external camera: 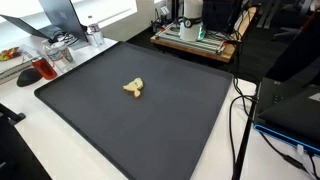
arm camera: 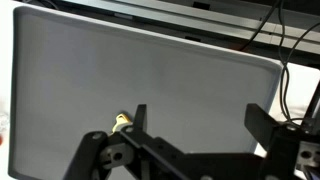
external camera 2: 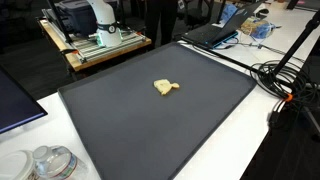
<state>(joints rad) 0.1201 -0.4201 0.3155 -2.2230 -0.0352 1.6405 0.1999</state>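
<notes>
A small yellow-tan object (external camera: pixel 133 88) lies near the middle of a large dark grey mat (external camera: pixel 90 110); it shows in both exterior views (external camera 2: pixel 166 87). In the wrist view my gripper (arm camera: pixel 200 118) hangs high above the mat (arm camera: pixel 150 70) with its two black fingers spread wide and nothing between them. The yellow object (arm camera: pixel 122 122) peeks out just beside one fingertip, partly hidden by the gripper body. Only the lower part of the arm shows in either exterior view.
A wooden cart with the white lower part of the arm stands beyond the mat (external camera 2: pixel 95 30). Black cables (external camera: pixel 240 110) run along one mat edge (external camera 2: pixel 285 85). A laptop (external camera 2: pixel 215 30), clear containers (external camera 2: pixel 50 162) and a red item (external camera: pixel 28 74) sit off the mat.
</notes>
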